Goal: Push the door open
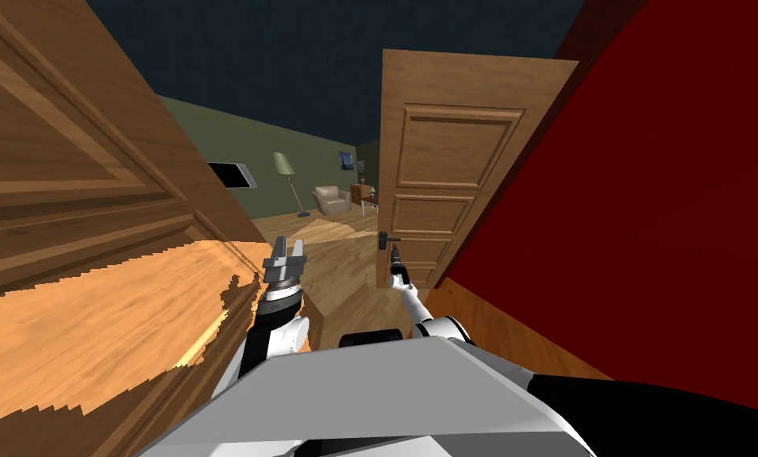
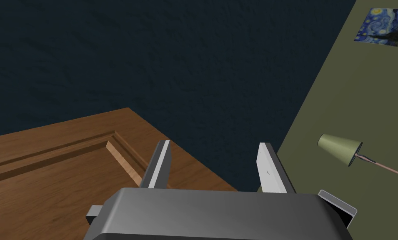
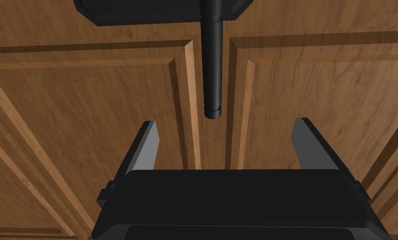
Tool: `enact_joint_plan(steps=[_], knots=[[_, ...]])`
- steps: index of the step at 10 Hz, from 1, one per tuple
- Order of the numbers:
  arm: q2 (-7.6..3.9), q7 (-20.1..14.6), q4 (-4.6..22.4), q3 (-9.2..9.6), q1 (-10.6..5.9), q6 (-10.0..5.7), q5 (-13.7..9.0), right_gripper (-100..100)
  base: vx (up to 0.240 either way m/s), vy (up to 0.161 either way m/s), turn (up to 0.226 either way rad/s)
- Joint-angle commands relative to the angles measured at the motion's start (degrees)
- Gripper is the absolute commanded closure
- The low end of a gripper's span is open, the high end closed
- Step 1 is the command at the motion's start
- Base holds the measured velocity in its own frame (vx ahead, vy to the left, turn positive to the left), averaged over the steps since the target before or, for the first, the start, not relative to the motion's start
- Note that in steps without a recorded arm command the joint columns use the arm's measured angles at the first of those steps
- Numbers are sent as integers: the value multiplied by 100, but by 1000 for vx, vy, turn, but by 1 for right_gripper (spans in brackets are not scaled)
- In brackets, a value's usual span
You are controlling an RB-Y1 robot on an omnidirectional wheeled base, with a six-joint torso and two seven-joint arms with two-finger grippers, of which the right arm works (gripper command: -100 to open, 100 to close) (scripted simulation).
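A brown panelled door (image 1: 448, 159) stands swung partly into the room ahead, with a black lever handle (image 1: 386, 239) low on its near edge. My right gripper (image 1: 396, 254) is just below and beside that handle. In the right wrist view its fingers are open, and the gripper (image 3: 227, 129) faces the door panel (image 3: 89, 104). The tip of the lever handle (image 3: 212, 62) ends just beyond the fingertips, with nothing between them. My left gripper (image 1: 284, 252) is held up in the doorway, open and empty (image 2: 216, 152).
A second brown panelled surface (image 1: 67, 159) runs close along my left, beside the left gripper (image 2: 48, 166). A dark red wall (image 1: 647, 238) closes off the right. Beyond the opening are wooden floor, a floor lamp (image 1: 287, 170) and an armchair (image 1: 331, 198).
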Motion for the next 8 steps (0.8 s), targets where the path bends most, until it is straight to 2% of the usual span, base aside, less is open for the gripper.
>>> enact_joint_plan(steps=[1, 3, 5, 7, 8], knots=[[-142, -2, 6, -8, -2, -5, -1, -100, 69, -49, 12], [-297, -5, 19, -22, -5, -15, -2, -100, 149, -99, 25], [-364, -9, 33, -40, -9, -27, -4, -100, 205, -16, 20], [-309, -14, 48, -57, -13, -38, -6, -100, 220, 67, 24], [-208, -16, 57, -68, -16, -45, -7, -100, 214, 89, 21]])
